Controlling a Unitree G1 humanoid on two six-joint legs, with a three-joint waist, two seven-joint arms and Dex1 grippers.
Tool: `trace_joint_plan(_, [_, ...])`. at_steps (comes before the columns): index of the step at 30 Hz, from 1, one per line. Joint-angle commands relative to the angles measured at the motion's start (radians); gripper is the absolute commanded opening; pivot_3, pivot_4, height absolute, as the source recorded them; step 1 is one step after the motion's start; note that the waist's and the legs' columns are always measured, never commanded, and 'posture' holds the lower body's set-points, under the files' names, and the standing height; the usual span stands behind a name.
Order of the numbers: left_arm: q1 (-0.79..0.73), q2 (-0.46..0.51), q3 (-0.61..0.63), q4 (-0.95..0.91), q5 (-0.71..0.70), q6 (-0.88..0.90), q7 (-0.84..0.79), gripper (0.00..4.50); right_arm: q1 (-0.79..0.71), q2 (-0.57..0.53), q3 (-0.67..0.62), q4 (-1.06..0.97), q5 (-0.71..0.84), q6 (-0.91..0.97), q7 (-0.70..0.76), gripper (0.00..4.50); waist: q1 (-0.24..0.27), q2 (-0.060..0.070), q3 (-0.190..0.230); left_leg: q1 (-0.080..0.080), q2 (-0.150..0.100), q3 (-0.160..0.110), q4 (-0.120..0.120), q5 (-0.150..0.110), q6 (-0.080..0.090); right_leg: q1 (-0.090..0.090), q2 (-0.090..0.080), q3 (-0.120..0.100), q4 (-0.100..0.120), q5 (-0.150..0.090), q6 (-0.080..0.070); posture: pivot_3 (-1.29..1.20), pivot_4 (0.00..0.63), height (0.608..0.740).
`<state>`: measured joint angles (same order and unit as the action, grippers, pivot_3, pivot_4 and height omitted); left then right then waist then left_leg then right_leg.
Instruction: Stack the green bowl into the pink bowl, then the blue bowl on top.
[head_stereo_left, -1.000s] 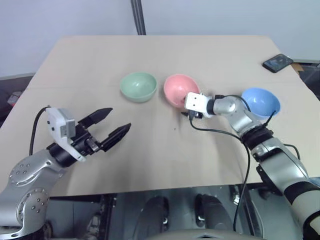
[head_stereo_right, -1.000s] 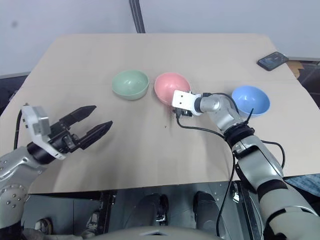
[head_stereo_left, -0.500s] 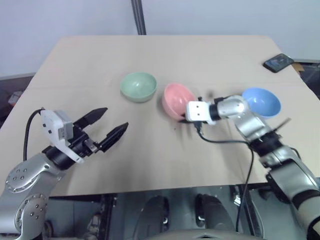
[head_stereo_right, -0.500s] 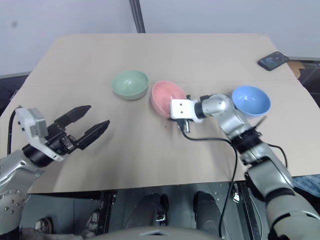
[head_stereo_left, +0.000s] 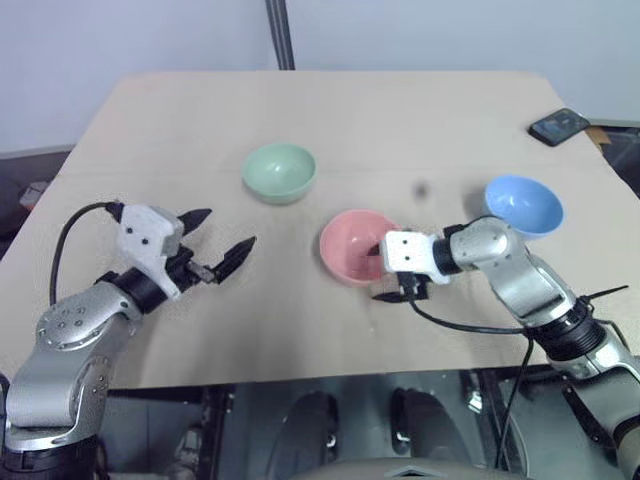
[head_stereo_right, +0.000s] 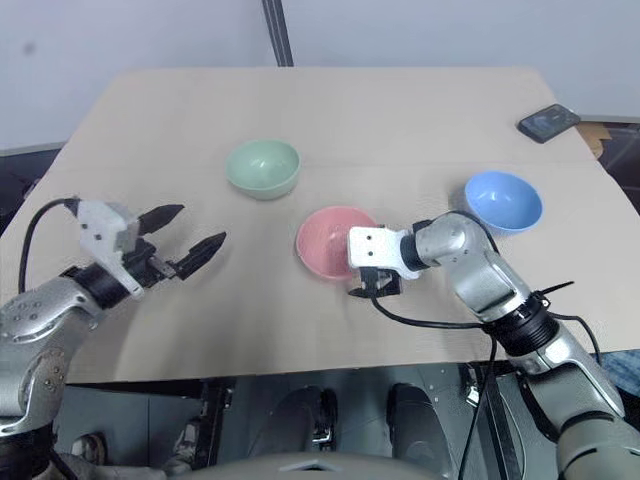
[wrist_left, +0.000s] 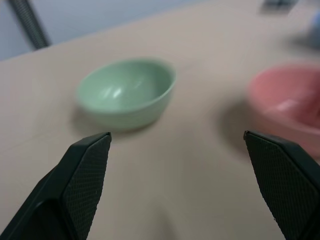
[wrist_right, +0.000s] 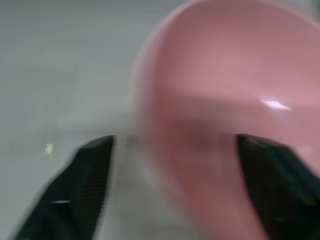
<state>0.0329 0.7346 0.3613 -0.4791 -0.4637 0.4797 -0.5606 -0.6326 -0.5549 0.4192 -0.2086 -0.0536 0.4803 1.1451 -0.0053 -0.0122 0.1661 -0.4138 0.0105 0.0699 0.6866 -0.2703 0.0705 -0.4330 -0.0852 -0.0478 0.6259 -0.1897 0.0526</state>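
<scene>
Three bowls sit apart on the tan surface (head_stereo_left: 300, 110) as I watch from my station. The green bowl (head_stereo_left: 279, 173) stands upright toward twelve o'clock of centre, the pink bowl (head_stereo_left: 355, 246) rests near the middle, and the blue bowl (head_stereo_left: 523, 205) lies out at about three o'clock from the pink one, none of them stacked.

My right tool (head_stereo_left: 391, 283) reaches in from the three o'clock side and sits against the near right edge of the pink bowl; in its wrist view the two black fingers (wrist_right: 85, 185) stand wide apart with the pink bowl between and beyond them, and I cannot tell whether they touch it.

My left tool (head_stereo_left: 218, 245) hovers at about nine o'clock from the pink bowl, well apart from every bowl, its fingers spread wide and empty, pointing across toward the green and pink bowls.

A dark phone (head_stereo_left: 557, 125) lies at the far right corner.
</scene>
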Motion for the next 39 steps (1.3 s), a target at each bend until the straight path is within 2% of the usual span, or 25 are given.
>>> trace_joint_plan(1, [-0.093,0.077,-0.054,0.030,0.091,0.044,0.027,4.50,0.053,-0.032,-0.171,-0.201,0.162,0.146,0.002,4.46,0.008,0.000,0.000,0.000,0.000,-0.001,0.000,0.000,0.000,0.000,0.000,-0.001,0.000,0.000,0.000,0.00,0.150,0.740])
trace_joint_plan(4, [-0.275,0.201,-0.234,0.174,0.281,-0.013,-0.023,4.50,0.112,-0.017,-0.322,-0.337,0.309,0.253,-0.037,4.46,0.023,-0.001,0.000,0.000,0.000,-0.002,0.000,0.000,0.000,0.001,0.000,-0.002,0.000,0.000,0.000,0.00,0.150,0.740])
trace_joint_plan(6, [-0.378,0.239,-0.329,0.270,0.379,-0.069,-0.040,4.50,0.128,-0.006,-0.370,-0.380,0.352,0.292,-0.085,4.46,0.022,0.000,0.000,0.000,-0.001,-0.004,0.000,0.000,-0.001,0.002,0.000,-0.005,0.000,0.000,-0.001,0.00,0.150,0.740])
trace_joint_plan(10, [-0.678,0.163,-0.545,0.565,0.568,-0.215,-0.074,4.50,0.145,0.008,-0.408,-0.370,0.303,0.259,-0.241,4.46,0.021,-0.001,0.000,0.000,-0.004,-0.002,0.000,0.000,0.000,0.002,0.000,-0.004,0.000,0.000,0.000,0.00,0.150,0.740])
trace_joint_plan(14, [-0.842,0.080,-0.688,0.802,0.702,-0.363,-0.116,4.50,0.151,0.012,-0.398,-0.350,0.291,0.232,-0.321,4.46,0.018,-0.001,0.000,-0.001,-0.005,0.003,0.000,0.000,0.000,0.001,0.001,-0.003,0.000,0.000,0.001,0.00,0.150,0.740])
trace_joint_plan(18, [-0.916,0.017,-0.752,0.947,0.753,-0.479,-0.183,4.50,0.170,0.009,-0.406,-0.351,0.292,0.217,-0.377,4.46,0.015,-0.002,0.000,-0.003,-0.004,0.004,0.000,0.000,0.000,-0.001,0.003,-0.003,-0.001,0.000,0.001,0.00,0.150,0.740])
trace_joint_plan(21, [-0.949,-0.010,-0.754,1.001,0.763,-0.528,-0.217,3.62,0.181,0.010,-0.415,-0.366,0.305,0.215,-0.409,4.50,0.016,-0.002,0.001,-0.004,-0.004,0.005,0.000,0.000,0.000,-0.002,0.003,-0.003,-0.001,0.000,0.001,0.00,0.150,0.740])
trace_joint_plan(23, [-0.962,-0.018,-0.735,1.009,0.748,-0.526,-0.252,2.67,0.184,0.011,-0.416,-0.377,0.311,0.219,-0.429,4.50,0.017,-0.003,0.001,-0.004,-0.003,0.004,0.001,0.000,0.000,-0.002,0.003,-0.003,0.000,0.000,0.001,0.00,0.150,0.740])
trace_joint_plan(24, [-0.970,-0.017,-0.726,1.015,0.745,-0.529,-0.261,1.87,0.186,0.010,-0.418,-0.383,0.314,0.223,-0.438,4.50,0.017,-0.003,0.001,-0.004,-0.003,0.004,0.001,0.000,0.000,-0.002,0.002,-0.003,0.000,0.000,0.001,0.00,0.150,0.740])
trace_joint_plan(26, [-0.982,-0.006,-0.709,1.020,0.743,-0.536,-0.271,1.27,0.190,0.008,-0.422,-0.393,0.322,0.231,-0.452,4.50,0.018,-0.003,0.001,-0.004,-0.002,0.003,0.002,0.000,0.000,-0.002,0.002,-0.003,0.001,0.000,0.001,0.00,0.150,0.740])
trace_joint_plan(30, [-0.978,0.019,-0.667,0.975,0.717,-0.512,-0.312,1.27,0.196,-0.001,-0.425,-0.405,0.335,0.238,-0.469,4.50,0.017,-0.003,0.001,-0.004,-0.001,0.001,0.002,0.000,0.001,-0.002,0.002,-0.002,0.001,0.000,0.001,0.00,0.150,0.740])
trace_joint_plan(35, [-0.912,0.077,-0.617,0.826,0.683,-0.431,-0.394,1.27,0.198,-0.013,-0.417,-0.395,0.350,0.222,-0.470,4.50,0.016,-0.003,0.001,-0.004,-0.001,0.001,0.002,0.000,0.001,-0.002,0.002,-0.001,0.001,0.000,0.001,0.00,0.150,0.740])
trace_joint_plan(38, [-0.844,0.115,-0.589,0.699,0.662,-0.369,-0.438,2.05,0.198,-0.017,-0.413,-0.380,0.355,0.203,-0.463,4.50,0.016,-0.003,0.001,-0.003,0.000,0.001,0.002,0.000,0.001,-0.002,0.003,0.000,0.001,0.000,0.001,0.00,0.150,0.740])
trace_joint_plan(39, [-0.826,0.121,-0.577,0.661,0.659,-0.341,-0.441,2.45,0.198,-0.019,-0.412,-0.375,0.358,0.197,-0.458,4.50,0.016,-0.003,0.001,-0.003,0.000,0.001,0.002,0.000,0.001,-0.002,0.003,0.000,0.001,0.000,0.001,0.00,0.150,0.740])
